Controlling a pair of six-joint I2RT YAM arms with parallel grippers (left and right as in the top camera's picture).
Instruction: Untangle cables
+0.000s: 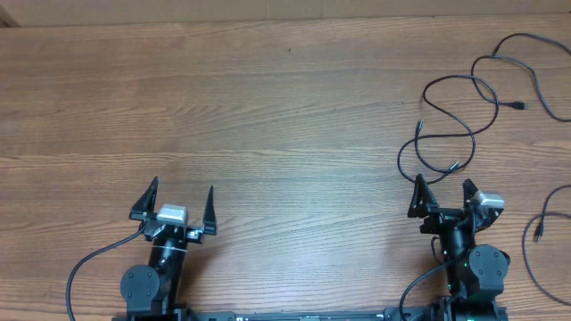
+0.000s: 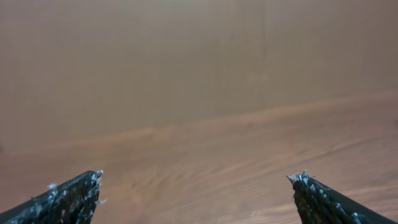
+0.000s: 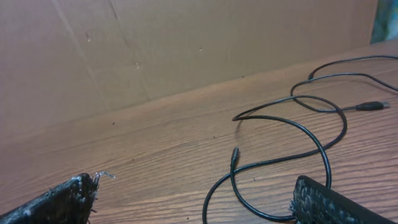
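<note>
While both the left end effector (image 1: 182, 192) and the right end effector (image 1: 443, 187) stand wide open and empty, the cables (image 1: 471, 132) lie in loose overlapping loops on the right side of the tabletop (image 1: 268, 107). They are just beyond the right one and well apart from the left. Their run trends diagonally from near the right end effector toward the far right corner, and one plug (image 1: 517, 106) points right. Pinching where two strands cross would likely drag the whole bunch and cinch a loop tighter. A sideways pull might sweep cord further right, out of reach.
</note>
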